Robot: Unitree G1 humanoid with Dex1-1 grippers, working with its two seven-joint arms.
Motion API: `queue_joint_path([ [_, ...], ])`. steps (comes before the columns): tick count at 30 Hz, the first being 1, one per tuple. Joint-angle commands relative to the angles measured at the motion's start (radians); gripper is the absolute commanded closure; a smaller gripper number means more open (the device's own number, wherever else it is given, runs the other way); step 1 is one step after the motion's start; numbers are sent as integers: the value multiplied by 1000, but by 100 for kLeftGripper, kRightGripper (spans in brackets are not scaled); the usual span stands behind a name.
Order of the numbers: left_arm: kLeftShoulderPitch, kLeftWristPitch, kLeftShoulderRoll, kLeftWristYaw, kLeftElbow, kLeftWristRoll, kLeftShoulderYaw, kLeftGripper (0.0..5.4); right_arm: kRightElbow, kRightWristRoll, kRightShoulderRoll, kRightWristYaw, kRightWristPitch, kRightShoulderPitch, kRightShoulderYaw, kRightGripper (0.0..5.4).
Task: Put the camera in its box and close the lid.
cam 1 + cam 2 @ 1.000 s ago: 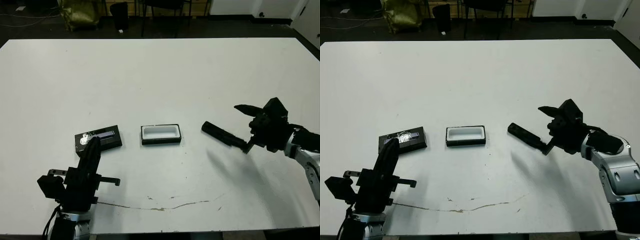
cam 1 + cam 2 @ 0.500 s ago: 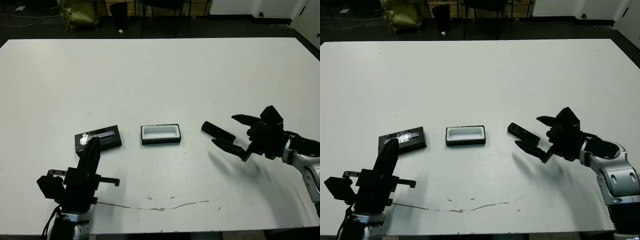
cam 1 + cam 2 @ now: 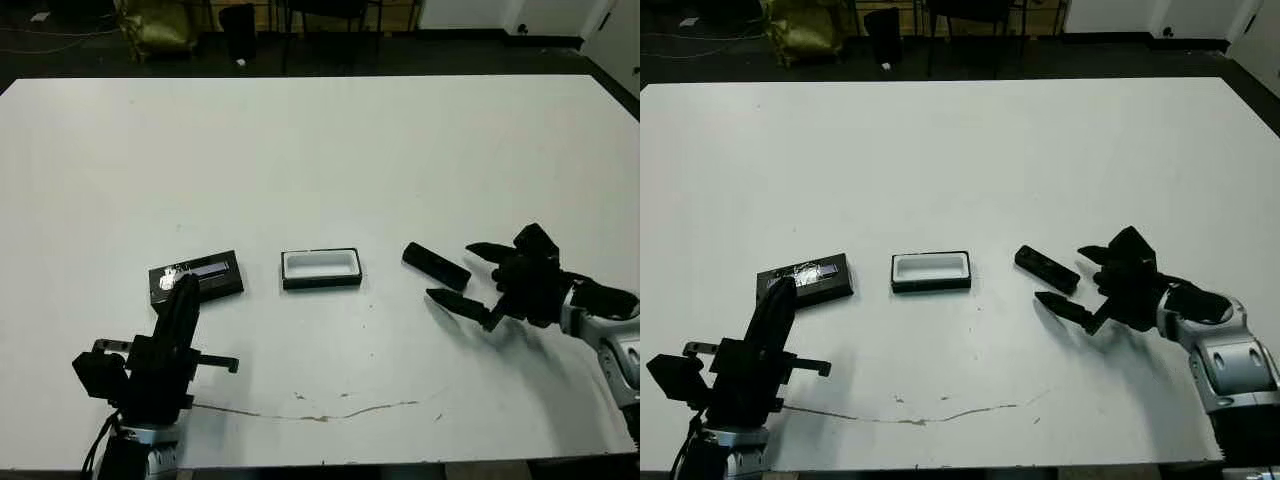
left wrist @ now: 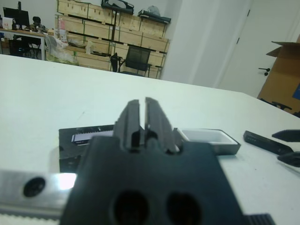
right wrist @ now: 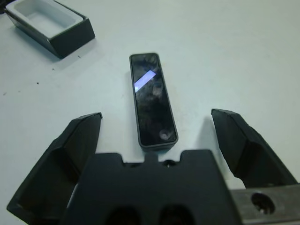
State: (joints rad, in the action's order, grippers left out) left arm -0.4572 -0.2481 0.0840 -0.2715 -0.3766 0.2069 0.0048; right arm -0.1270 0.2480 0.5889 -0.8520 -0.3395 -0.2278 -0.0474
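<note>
Nothing of the task is judged to be done yet: the camera [image 5: 152, 100] is seen lying flat on the white desk [image 3: 320, 150], toward the desk's right edge, just beside the right end effector [image 3: 468, 272], whose fingers are spread wide on either side of it without touching it. The box [image 3: 321, 268] is set open near the middle of the front half, its white lining bare, and the lid [image 3: 197, 277] is laid apart toward the left edge. The left end effector [image 4: 140, 117] is held clenched and empty near the lid. Grasping, placing and closing are left
</note>
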Motion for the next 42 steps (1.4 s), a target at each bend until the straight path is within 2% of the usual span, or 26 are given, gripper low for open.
queue_joint_path([
  [1, -51, 30, -42, 2, -9, 2, 4, 540, -41, -39, -9, 25, -1, 2, -17, 11],
  [4, -52, 20, -41, 2, -5, -8, 3, 540, -64, -59, -17, 41, 22, 0, -30, 57],
  [16, -62, 2, -32, 7, 4, -21, -9, 540, -122, -91, -34, 44, 106, -16, -64, 331],
  [22, -60, 14, -30, 16, 0, -23, -18, 540, -146, -128, 33, -69, 72, -83, -131, 454],
  [25, -60, 26, -33, 25, -9, -32, -21, 540, -149, -150, 65, -116, 69, -116, -158, 473],
  [29, -60, 46, -31, 37, -17, -30, -24, 540, -138, -158, 87, -146, 20, -148, -173, 473],
  [32, -51, 38, -36, 34, -8, -32, -23, 540, -143, -150, 90, -162, 31, -162, -163, 473],
  [36, -45, 38, -38, 35, -2, -35, -20, 540, -180, -114, 79, -182, 67, -195, -114, 476],
  [42, -40, 37, -36, 36, 1, -39, -23, 540, -255, -32, 48, -238, 40, -299, -44, 477],
])
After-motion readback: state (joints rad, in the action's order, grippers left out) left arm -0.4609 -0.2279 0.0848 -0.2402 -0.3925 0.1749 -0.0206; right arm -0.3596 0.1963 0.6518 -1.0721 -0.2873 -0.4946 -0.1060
